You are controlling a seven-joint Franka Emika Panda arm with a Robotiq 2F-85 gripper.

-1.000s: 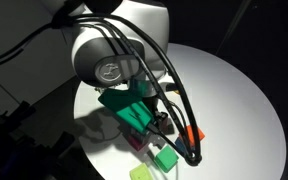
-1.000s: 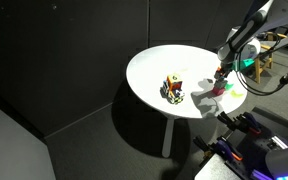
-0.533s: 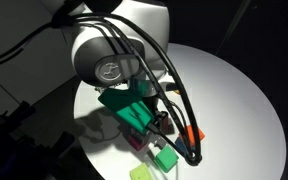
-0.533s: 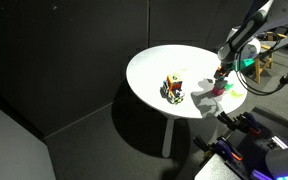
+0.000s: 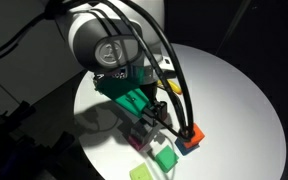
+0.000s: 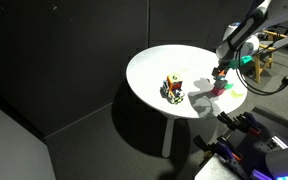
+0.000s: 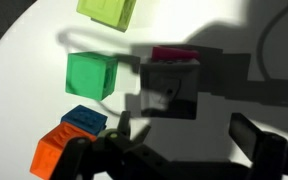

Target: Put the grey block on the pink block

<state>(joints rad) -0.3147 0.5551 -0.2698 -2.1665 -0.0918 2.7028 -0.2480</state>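
pink block: mostly hidden by grey block | lime block: cut by top edge

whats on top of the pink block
The grey block sits on the pink block, seen from above in the wrist view. Only a thin pink strip shows along one edge; the rest is covered.

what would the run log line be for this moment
gripper: open, holding nothing | grey block: on top of pink block | green cube: beside the stack, not touching | task: stack looks done
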